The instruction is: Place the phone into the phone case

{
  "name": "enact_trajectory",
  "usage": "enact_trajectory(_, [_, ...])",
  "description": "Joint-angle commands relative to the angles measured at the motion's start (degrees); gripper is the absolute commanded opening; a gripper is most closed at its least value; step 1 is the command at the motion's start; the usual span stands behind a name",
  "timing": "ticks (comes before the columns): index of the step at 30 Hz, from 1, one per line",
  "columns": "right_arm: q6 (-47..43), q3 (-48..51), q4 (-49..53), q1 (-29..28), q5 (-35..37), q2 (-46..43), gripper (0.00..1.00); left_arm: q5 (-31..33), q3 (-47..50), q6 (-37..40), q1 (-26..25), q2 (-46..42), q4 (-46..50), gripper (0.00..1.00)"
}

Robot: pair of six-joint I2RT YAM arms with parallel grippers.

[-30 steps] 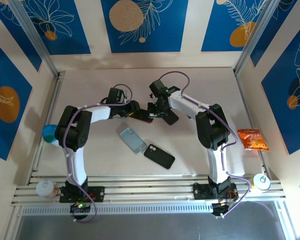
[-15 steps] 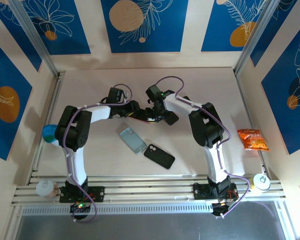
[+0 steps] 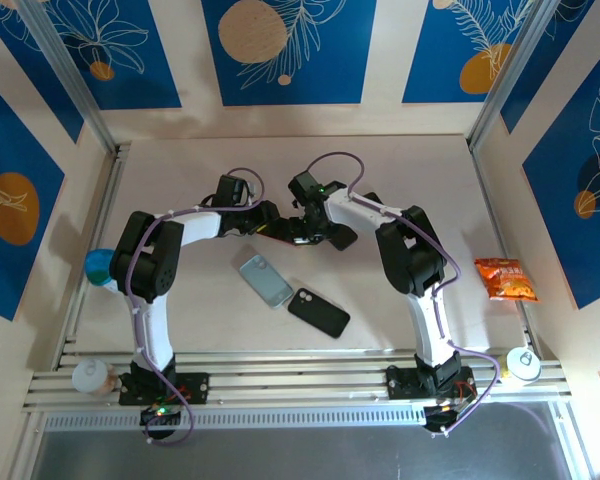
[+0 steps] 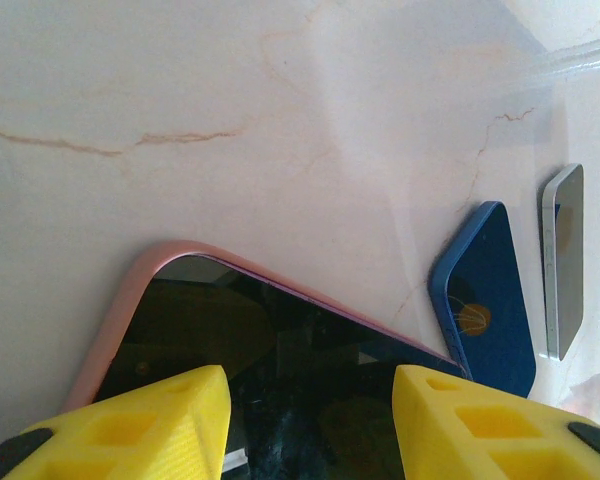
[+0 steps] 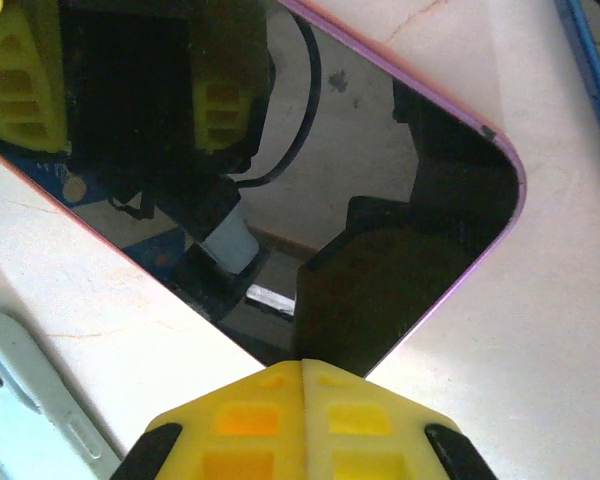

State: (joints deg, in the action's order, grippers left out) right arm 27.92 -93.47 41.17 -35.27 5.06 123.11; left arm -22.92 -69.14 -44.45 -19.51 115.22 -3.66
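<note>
Pale marble-look worktop boxed in by blue leaf-print panels, and everything you care about is bunched in the middle, where the two arms meet nose to nose. The phone lies flat there, dark glass up, with a pink case showing as a rim around it. I'd guess it's partly seated, but no view shows whether every corner is home. Its long axis runs roughly across the worktop, from your left hand towards your right hand. The left hand is half spread with both yellow fingers over the phone near that end, not pinching it across its width. The right hand has its fingers pressed tight together into one blunt tip, parked at a corner of the far short end. I can't tell if it's touching the glass or just above it. Both hands are right at the phone, so what matters is that the right tip stays over that corner and pushes straight down while the left one stops the whole thing skating away. The top view gives you the layout but buries the phone under the wrists. The wrist cameras show the pink rim and corners up close, and the glossy screen mirrors the yellow fingers. Closer to you, well apart from the action, sit a pale clear case and a black phone, with a snack bag off to the right.
</note>
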Motion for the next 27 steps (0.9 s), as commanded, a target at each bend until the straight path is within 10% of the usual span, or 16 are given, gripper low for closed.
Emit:
enact_trajectory(1, [-0.77,6.39,4.16,-1.60,1.34,7.23,0.00,3.93,2.42,0.88,1.80,1.93,4.74,0.49])
enact_trajectory(27, [0.32,10.09,7.16,-3.88,-1.21,11.28,0.00,4.24,3.42,0.40,1.75,2.06,3.25,0.49])
